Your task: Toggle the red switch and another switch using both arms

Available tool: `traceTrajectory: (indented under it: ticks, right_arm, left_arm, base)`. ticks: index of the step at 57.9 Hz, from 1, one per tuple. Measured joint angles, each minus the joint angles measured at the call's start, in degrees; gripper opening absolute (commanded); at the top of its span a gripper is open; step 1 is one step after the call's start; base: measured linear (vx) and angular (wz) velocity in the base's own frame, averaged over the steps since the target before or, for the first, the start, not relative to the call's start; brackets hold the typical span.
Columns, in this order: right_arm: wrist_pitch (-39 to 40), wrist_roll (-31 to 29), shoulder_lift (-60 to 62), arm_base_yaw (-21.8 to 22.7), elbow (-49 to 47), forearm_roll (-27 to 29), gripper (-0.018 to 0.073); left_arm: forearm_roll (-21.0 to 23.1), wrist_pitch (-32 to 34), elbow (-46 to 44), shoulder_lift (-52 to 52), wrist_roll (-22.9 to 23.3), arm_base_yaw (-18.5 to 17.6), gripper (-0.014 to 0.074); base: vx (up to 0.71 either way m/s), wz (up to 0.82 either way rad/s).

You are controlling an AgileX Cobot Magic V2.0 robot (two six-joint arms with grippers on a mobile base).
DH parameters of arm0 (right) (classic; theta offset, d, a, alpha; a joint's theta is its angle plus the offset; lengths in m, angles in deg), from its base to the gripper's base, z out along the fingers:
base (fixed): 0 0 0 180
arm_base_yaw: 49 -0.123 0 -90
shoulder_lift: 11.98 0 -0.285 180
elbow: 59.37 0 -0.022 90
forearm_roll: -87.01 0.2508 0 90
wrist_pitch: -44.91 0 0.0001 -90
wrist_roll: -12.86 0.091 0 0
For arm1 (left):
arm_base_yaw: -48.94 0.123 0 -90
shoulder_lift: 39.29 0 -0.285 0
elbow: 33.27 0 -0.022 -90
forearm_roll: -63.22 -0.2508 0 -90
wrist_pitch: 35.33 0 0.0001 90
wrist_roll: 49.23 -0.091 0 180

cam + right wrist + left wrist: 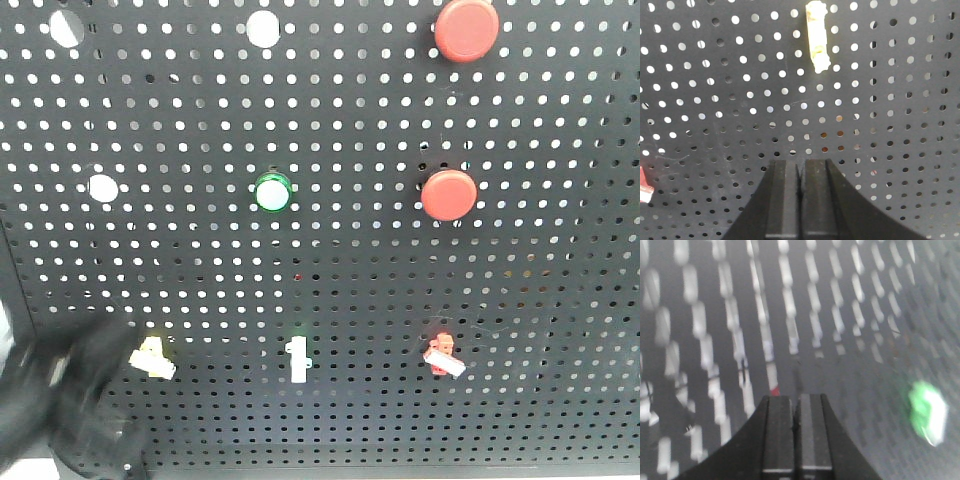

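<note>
The red switch (444,356) is a small red toggle with a white-tipped lever, low on the right of the black pegboard (380,260). Only its edge (643,186) shows at the far left of the right wrist view. The other switch, a pale yellow-cream toggle (152,357), sits low on the left. My left arm (60,395) is a black blur right beside it, to its left. The left gripper (795,398) is shut and empty, close to the board in a motion-blurred view. The right gripper (801,162) is also shut and empty, facing bare board right of the red switch.
Two large round red buttons (465,28) (449,194), a green button (271,191) and white caps (263,28) sit higher up. A slim white toggle (297,360) stands between the two switches; a slim pale toggle (816,35) shows above the right gripper. A green-white blur (927,412) lies right of the left gripper.
</note>
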Motion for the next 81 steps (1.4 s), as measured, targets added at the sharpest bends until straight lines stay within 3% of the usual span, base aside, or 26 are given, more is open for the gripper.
traceTrajectory:
  ticks: [13, 28, 46, 61, 76, 81]
  right_arm:
    - [0.0, 0.0, 0.0, 0.0, 0.0, -0.1, -0.0006]
    - [0.0, 0.0, 0.0, 0.0, 0.0, -0.1, -0.0006]
    - [0.0, 0.0, 0.0, 0.0, 0.0, -0.1, -0.0006]
    - [0.0, 0.0, 0.0, 0.0, 0.0, -0.1, -0.0006]
    - [0.0, 0.0, 0.0, 0.0, 0.0, -0.1, -0.0006]
    - [0.1, 0.0, 0.0, 0.0, 0.0, -0.1, -0.0006]
  left_arm:
    - [2.3, -1.9, -1.8, 3.6, -0.6, 0.0, 0.0002]
    - [9.9, -5.6, -1.9, 3.5, -1.9, -0.4, 0.0002]
    - [11.8, -10.9, -1.9, 3.5, -2.0, -0.4, 0.0002]
    - [16.6, -14.1, -2.3, 2.7, -1.9, -0.4, 0.0002]
    - [18.4, -16.6, -2.6, 2.3, -1.7, -0.3, 0.0002]
    - [18.4, -20.7, -2.6, 2.2, -1.7, -0.1, 0.0002]
  base:
    - [0.00, 0.00]
    - [0.00, 0.00]
    - [0.00, 0.00]
    - [0.00, 0.00]
    - [0.00, 0.00]
    - [0.00, 0.00]
